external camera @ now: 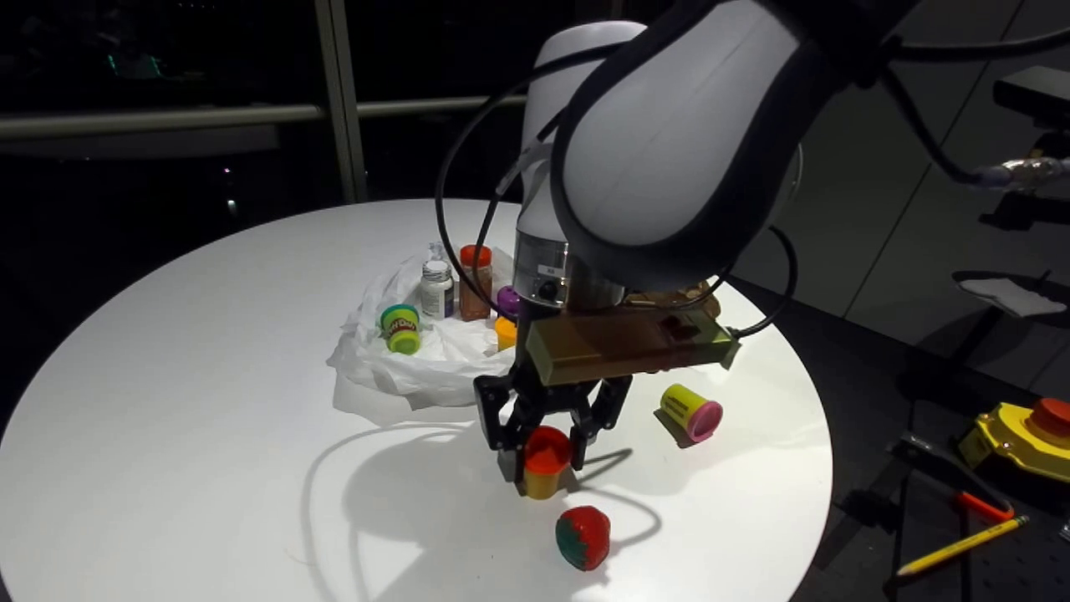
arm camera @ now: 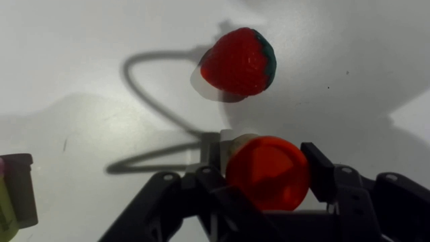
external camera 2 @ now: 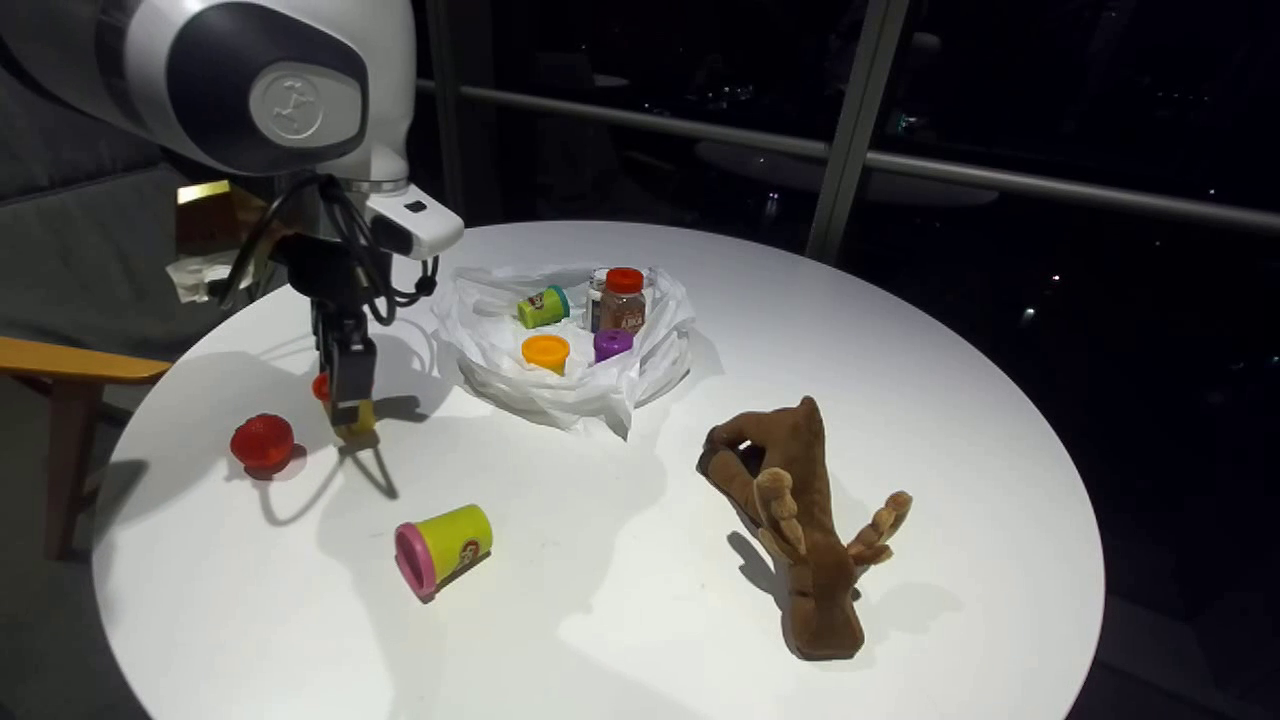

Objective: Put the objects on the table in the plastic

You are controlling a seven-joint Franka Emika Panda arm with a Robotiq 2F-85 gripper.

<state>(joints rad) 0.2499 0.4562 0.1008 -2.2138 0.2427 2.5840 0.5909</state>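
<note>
The yellow can with the red-orange lid (external camera: 543, 483) is on the table (external camera: 209, 435), with my gripper's fingers (arm camera: 319, 171) on either side of it. A thin gap shows beside the left finger in the wrist view, so whether my gripper (arm camera: 262, 158) grips it is unclear. A toy strawberry (arm camera: 240, 64) lies close by. The yellow can with a pink lid (external camera 2: 440, 550) rests on its side, and the brown plush toy (external camera 2: 820, 560) lies farther off. Spread on the table, the plastic (external camera 2: 490, 370) holds a green can (external camera 2: 543, 307), an orange-lidded can (external camera 2: 545, 350), a purple item (external camera 2: 612, 346) and two bottles.
The bottles are a red-capped jar (external camera: 476, 284) and a white bottle (external camera: 437, 293), both upright in the plastic. A black cable (external camera: 443, 167) loops beside the arm. A wooden chair (external camera 2: 80, 365) stands by the table's edge. A pencil (external camera: 961, 545) lies off the table.
</note>
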